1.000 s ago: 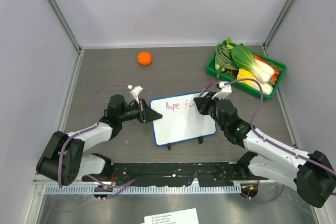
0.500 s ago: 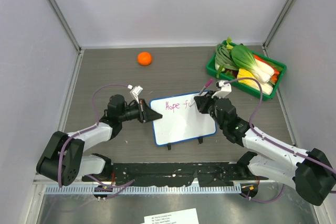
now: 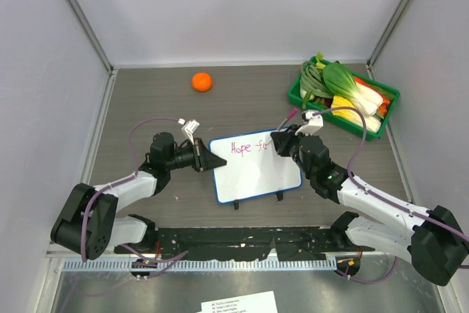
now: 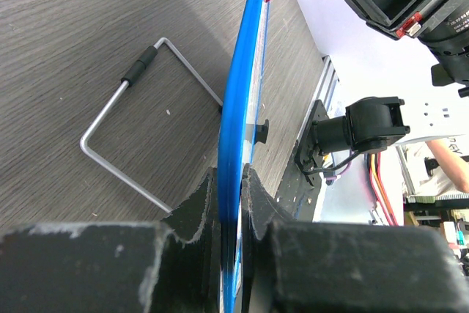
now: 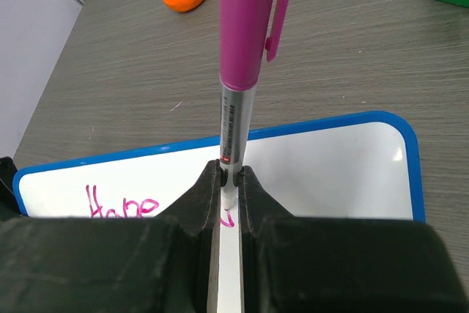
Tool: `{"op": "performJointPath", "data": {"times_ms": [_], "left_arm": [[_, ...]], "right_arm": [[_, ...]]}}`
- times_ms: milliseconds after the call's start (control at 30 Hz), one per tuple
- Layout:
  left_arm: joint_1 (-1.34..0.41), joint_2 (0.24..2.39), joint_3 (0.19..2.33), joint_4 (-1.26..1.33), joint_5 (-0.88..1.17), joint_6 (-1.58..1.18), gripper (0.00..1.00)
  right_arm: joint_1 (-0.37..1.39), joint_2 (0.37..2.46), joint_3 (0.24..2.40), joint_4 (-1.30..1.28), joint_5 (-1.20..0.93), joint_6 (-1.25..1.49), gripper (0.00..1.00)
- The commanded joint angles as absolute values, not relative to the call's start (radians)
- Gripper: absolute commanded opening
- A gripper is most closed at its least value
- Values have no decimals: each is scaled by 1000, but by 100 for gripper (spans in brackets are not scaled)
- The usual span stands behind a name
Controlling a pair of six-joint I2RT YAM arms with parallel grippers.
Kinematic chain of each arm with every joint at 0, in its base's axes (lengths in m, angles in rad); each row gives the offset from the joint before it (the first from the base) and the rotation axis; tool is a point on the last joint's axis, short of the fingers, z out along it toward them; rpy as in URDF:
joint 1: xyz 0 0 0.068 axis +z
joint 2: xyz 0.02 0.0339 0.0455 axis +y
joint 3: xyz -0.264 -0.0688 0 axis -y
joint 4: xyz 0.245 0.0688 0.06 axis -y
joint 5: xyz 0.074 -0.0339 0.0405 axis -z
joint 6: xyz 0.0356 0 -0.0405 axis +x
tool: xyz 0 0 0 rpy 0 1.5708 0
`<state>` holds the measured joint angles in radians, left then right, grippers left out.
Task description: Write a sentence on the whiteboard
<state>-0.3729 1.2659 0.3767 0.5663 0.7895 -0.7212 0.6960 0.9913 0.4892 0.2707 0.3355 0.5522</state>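
Center of the table (image 3: pixel 146 100), there's the whiteboard (image 3: pixel 256 170), and the left gripper (image 3: pixel 218 162) has its blue left edge pinched tight between closed fingers. The right gripper (image 5: pixel 231 181) is clamped on a pink marker (image 5: pixel 242 27), tip down on the board's upper right, right at the end of the sentence (image 3: pixel 248 147), which reads "Hope f" so far. An orange (image 3: pixel 201 81) sits well behind.

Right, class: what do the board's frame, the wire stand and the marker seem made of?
Frame: likely glossy blue plastic, smooth sheen. Stand: probably bare metal, thin bent grey rod. Marker: likely smooth pink plastic, moulded clip.
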Motion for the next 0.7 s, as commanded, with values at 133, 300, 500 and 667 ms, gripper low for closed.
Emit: {"op": "performJointPath", "data": {"times_ms": [133, 300, 500, 667], "left_arm": [[-370, 1295, 364, 431, 644, -555, 0], [-370, 1296, 364, 433, 644, -554, 0], [-370, 1296, 364, 434, 646, -555, 0], [-370, 1293, 362, 434, 646, -555, 0]], "right_arm": [[689, 1000, 538, 351, 328, 566, 1], [689, 960, 514, 370, 321, 584, 1], [684, 926, 494, 357, 345, 565, 1], [680, 940, 491, 354, 347, 549, 1]]}}
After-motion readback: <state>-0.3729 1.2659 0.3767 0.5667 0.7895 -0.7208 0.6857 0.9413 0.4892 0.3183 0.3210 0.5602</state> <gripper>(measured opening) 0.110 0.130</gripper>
